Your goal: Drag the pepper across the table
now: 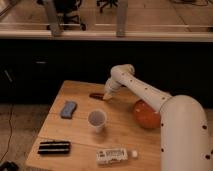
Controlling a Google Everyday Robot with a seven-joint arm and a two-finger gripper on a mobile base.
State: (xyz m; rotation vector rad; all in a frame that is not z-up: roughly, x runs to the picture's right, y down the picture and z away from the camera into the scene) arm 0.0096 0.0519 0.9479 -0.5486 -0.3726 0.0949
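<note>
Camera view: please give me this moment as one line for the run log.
tool: low at one end of pepper | pepper: lying on table, far side | cup: nearer camera, apart from pepper

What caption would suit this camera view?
Robot gripper beside the pepper near the far edge of the wooden table.
</note>
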